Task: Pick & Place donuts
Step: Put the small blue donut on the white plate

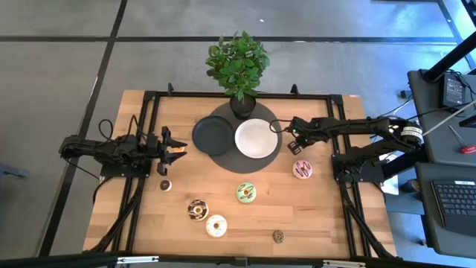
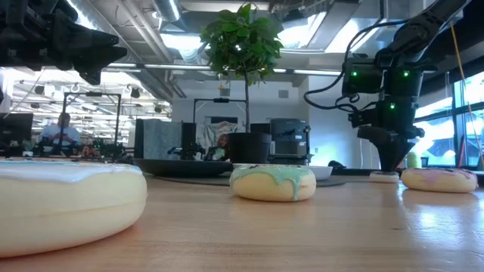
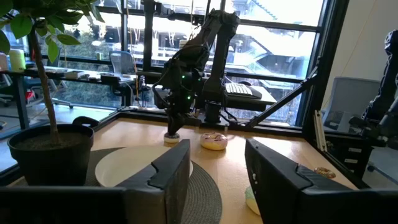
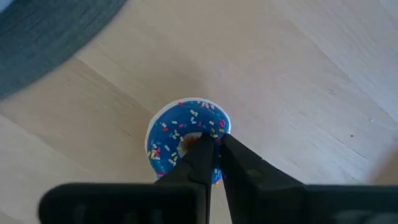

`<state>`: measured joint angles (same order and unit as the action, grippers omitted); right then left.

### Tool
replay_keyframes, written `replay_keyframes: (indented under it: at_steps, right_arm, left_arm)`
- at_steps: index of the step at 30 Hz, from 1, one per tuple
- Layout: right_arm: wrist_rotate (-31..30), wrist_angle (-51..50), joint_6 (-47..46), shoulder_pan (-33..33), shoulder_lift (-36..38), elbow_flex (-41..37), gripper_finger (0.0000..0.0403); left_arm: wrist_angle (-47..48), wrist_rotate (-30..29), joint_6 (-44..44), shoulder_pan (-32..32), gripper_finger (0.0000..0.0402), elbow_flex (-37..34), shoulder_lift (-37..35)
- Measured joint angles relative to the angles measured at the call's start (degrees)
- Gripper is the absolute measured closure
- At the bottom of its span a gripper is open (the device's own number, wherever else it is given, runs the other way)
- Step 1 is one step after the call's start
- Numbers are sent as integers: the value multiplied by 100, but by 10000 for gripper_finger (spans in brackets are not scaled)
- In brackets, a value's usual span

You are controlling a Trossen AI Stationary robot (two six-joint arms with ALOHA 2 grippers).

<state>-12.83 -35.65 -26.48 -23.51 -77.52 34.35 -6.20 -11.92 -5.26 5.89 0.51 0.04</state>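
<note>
A small blue-frosted donut with sprinkles lies flat on the table to the right of the white plate. My right gripper comes down on it and is shut on its ring. My left gripper is open and hovers over the table's left part, touching nothing. Lying flat on the wood are a pink donut, a green one, a chocolate one, a cream one and two tiny brown ones. My right gripper pinches the blue donut's ring wall on one side, with one finger in the hole and the other outside. The fingers come from above, pointing down. The donut sits flat on the table.
A black plate and a white plate sit on a dark round mat at the table's far middle, with a potted plant behind them. Bare wood lies between the mat and the donuts. People show in the room beyond.
</note>
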Motion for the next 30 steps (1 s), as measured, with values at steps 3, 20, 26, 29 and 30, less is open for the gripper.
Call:
replay_keyframes:
  at_steps: [3, 20, 26, 29, 30]
  right_arm:
    - [-3, -312, 20, 3, 0, 299, 373]
    - [629, 1962, 730, 372, -238, 1418, 375]
    - [809, 2552, 751, 445, -936, 1417, 375]
    - [812, 2674, 765, 446, -1285, 1485, 375]
    - [810, 2671, 794, 446, -1387, 1533, 375]
  left_arm:
    - [0, 0, 0, 0, 249, -1, -1]
    - [2, 0, 2, 0, 250, -2, -1]
    - [2, 0, 2, 0, 253, 0, 1]
    - [2, 0, 2, 0, 250, 0, 1]
    - [2, -2, 2, 0, 249, -2, 0]
